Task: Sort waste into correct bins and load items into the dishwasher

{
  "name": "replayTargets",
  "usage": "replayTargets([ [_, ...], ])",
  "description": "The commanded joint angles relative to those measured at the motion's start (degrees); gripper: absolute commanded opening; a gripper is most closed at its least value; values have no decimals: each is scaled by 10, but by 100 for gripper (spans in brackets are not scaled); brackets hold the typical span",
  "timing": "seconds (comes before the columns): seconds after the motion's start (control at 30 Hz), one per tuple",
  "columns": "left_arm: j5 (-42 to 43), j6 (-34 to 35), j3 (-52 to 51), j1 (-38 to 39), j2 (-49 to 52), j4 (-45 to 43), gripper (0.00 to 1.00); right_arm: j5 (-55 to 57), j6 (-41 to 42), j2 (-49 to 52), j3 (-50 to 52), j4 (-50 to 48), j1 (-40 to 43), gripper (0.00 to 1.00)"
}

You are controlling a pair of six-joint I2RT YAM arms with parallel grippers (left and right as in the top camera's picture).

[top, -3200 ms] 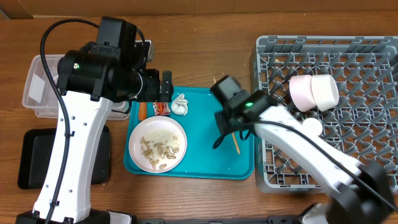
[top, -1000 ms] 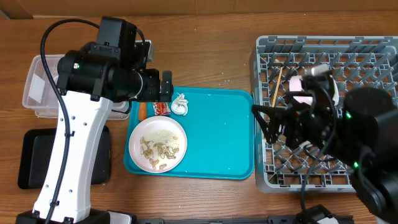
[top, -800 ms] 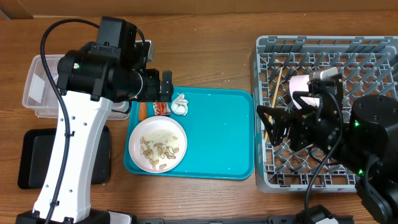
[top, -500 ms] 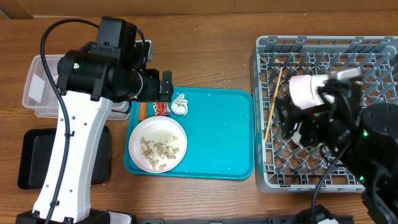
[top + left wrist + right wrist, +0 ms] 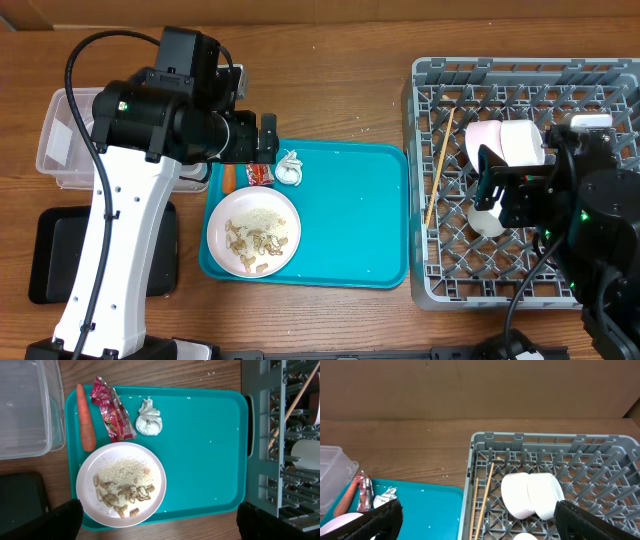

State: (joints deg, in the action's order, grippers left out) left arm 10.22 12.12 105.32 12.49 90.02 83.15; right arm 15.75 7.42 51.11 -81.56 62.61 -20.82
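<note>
Since nothing is binned yet, we list the waste at centre left, on the teal tray (image 5: pixel 205 460): one carrot (image 5: pixel 86 417), one wrapper (image 5: pixel 112 410), one tissue ball (image 5: pixel 149 417), one plate (image 5: pixel 87 477) of scraps (image 5: pixel 122 491). The left gripper (image 5: pixel 266 138) hangs above them, spread wide and empty; we judge it poised to pick. Bins at far left: one clear tub (image 5: pixel 60 135), one black tray (image 5: pixel 50 255). In the rack (image 5: pixel 600 75) at right: three bowls (image 5: pixel 532 494) tipped between pegs, two chopsticks (image 5: pixel 438 165). The right gripper (image 5: pixel 488 183) is wide and empty

Wooden table (image 5: pixel 330 90): brown, grained, scattered pale specks. Behind the table's far edge, seen from my right wrist, a plain brown panel (image 5: pixel 470 385) stands. Lighting even, soft.
</note>
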Motion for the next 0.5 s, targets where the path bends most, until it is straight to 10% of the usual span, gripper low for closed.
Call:
replayTargets([
  [0.0, 37, 36, 8, -1, 3, 3, 100, 11, -3, -3, -9, -1, -1, 100],
  [0.47, 104, 112, 8, 21, 12, -89, 100, 11, -3, -3, -9, -1, -1, 100],
])
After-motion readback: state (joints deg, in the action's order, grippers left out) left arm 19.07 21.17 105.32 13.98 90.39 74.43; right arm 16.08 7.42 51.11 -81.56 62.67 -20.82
